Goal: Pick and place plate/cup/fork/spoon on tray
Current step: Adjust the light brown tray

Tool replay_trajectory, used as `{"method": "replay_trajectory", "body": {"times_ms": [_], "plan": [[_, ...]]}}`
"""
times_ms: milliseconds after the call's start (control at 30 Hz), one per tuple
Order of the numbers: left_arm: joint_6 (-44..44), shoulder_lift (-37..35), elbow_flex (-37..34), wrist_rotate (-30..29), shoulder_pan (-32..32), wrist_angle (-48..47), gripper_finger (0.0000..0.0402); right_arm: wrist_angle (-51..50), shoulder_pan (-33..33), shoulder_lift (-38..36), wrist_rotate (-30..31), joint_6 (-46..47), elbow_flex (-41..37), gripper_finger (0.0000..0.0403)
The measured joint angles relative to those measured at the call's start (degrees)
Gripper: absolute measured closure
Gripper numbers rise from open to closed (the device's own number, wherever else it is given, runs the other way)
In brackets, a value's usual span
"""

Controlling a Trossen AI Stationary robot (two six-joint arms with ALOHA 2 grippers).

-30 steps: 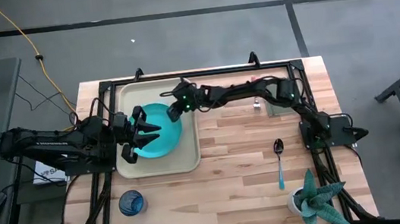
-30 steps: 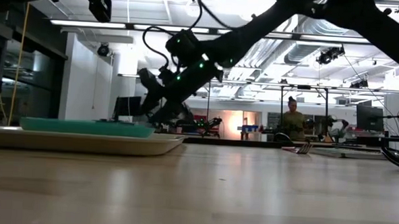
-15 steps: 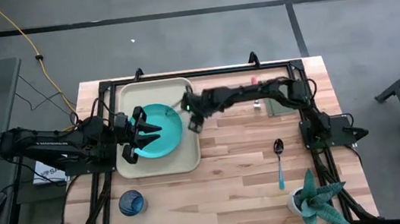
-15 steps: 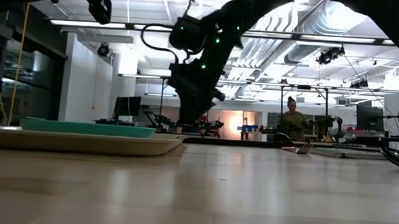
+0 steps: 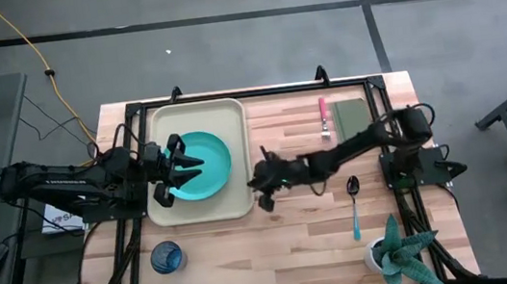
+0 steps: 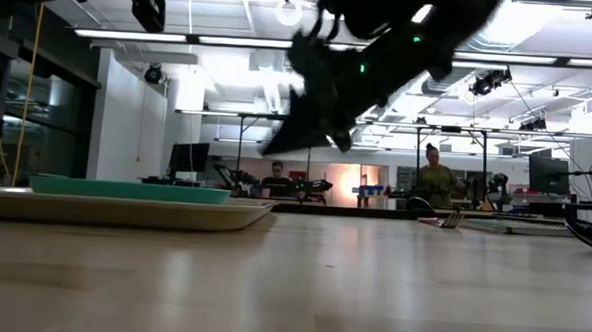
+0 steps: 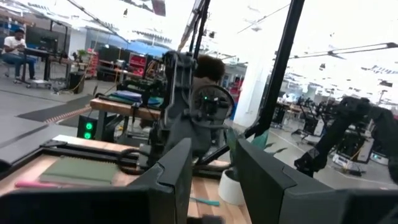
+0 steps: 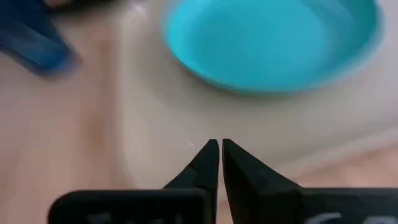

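High view shows your right gripper (image 5: 260,177) pressed together and empty beside the tray (image 5: 242,204); spread it before reaching the spoon (image 5: 354,205).

Left gripper (image 7: 211,180) parted; fork (image 7: 37,185) beside green pad (image 7: 87,170)

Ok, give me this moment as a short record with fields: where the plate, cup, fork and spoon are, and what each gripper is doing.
plate: on the tray
cup: on the table, near edge, off the tray
fork: on the table beside the grey-green pad
spoon: on the table, by the plant
left gripper: over the plate, fingers apart
right gripper: shut, empty, just off the tray's right edge
placed so far: plate only
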Motion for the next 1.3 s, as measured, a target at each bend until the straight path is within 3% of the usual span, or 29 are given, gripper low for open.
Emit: {"method": "replay_trajectory", "body": {"times_ms": [133,433,1000,1300], "plan": [[0.0,0.0,0.0,0.0,0.0,0.4,0.0296,2.3,1.5,4.0,0.3,1.9,0.0,0.04],[0.0,0.0,0.0,-0.2,0.0,-0.1,0.0296,-7.6,3.5,14.5,-2.0,-0.2,15.5,0.0402],[0.0,0.3,0.0,-0.2,0.0,0.0,0.0296,-37.9,4.1,12.3,0.2,-2.7,18.9,0.0403],[0.0,0.4,0.0,-0.2,0.0,-0.1,0.0296,-60.4,4.1,8.3,4.4,-5.7,18.5,0.0403]]}}
